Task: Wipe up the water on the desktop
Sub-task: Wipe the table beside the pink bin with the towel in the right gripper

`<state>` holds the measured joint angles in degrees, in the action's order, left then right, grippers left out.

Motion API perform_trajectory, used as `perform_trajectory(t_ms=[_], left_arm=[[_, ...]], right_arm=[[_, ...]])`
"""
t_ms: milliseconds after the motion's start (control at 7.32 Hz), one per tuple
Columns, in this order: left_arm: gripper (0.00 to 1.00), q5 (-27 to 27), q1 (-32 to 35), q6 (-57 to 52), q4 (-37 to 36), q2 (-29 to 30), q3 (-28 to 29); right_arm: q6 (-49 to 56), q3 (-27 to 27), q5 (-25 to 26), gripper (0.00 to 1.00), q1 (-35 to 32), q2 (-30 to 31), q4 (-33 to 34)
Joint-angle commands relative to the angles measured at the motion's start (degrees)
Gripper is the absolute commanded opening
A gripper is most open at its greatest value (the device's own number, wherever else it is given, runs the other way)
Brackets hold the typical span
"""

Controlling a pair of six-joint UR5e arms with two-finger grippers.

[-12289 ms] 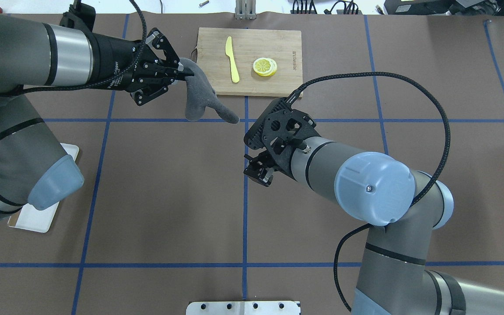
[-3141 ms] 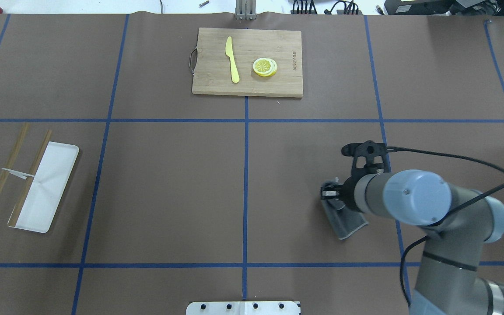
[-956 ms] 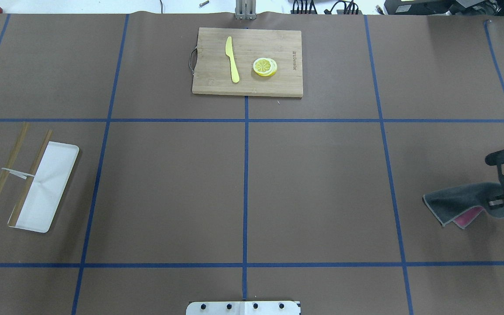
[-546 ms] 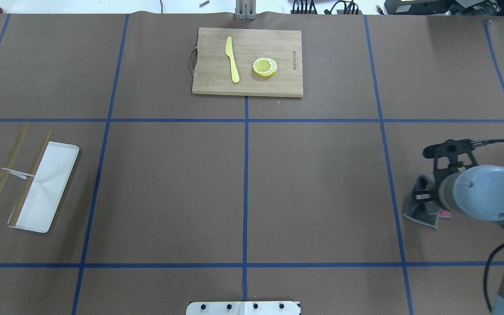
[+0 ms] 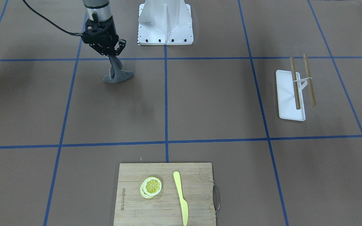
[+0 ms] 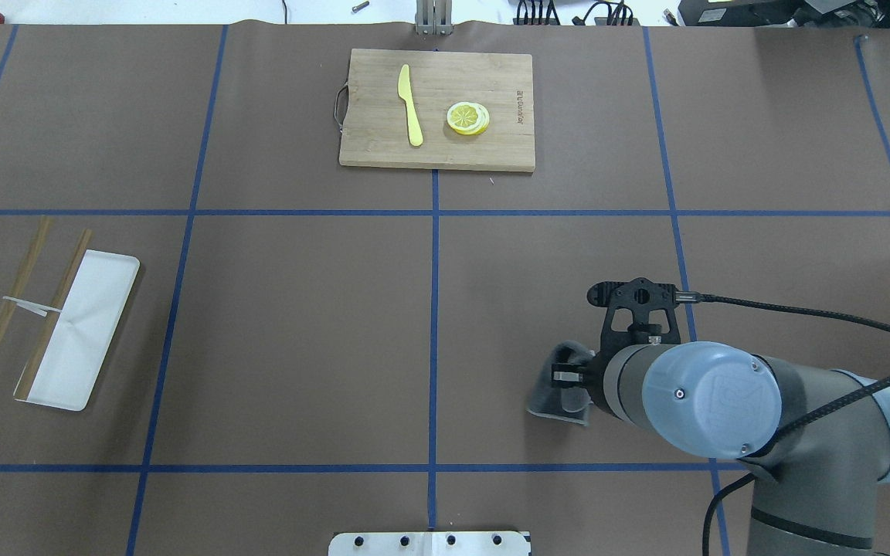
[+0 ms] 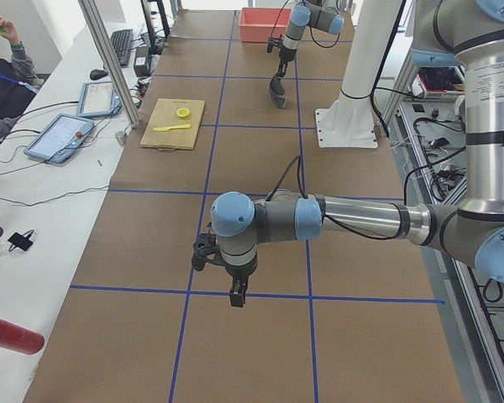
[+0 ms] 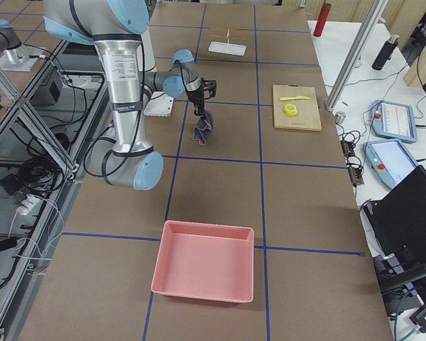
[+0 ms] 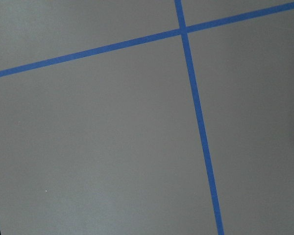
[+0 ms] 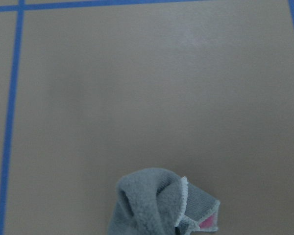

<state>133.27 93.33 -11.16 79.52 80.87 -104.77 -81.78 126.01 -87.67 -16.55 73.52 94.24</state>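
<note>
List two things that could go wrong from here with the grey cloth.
1. The right claw pinches the crumpled grey fleece cloth only at its top; it may slip free under drag.
2. Only a small bunched foot touches the matte brown desktop, so it may wipe a narrow strip.

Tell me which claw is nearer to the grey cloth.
Right. The right claw grips the grey cloth from above, the cloth's lower end on the desktop. The left claw hangs far from it, toward the table's left end.

right hand [image 5: 113, 55]: pointing down, fingers pinched | left hand [image 7: 238, 298]: pointing down, grip unclear
</note>
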Motion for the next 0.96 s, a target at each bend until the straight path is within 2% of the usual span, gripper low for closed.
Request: perform_trajectory(t_ms=[0,410,819], left_arm=[[0.99,2.78,-0.08,4.56,6.13,-4.21,-1.93],[0.99,2.78,-0.16,4.92,6.96,-4.23,-1.75],[0.99,2.78,-0.16,4.92,6.96,-4.32,-1.75]], right_arm=[[-0.05,0.38,-0.30,0.00,-0.50,0.63,-0.03],[10.47,4.84,-0.83,0.00,-3.30,19.31,-0.64],[26.53,4.69,-0.83,0.00,-12.86,33.49,-0.55]])
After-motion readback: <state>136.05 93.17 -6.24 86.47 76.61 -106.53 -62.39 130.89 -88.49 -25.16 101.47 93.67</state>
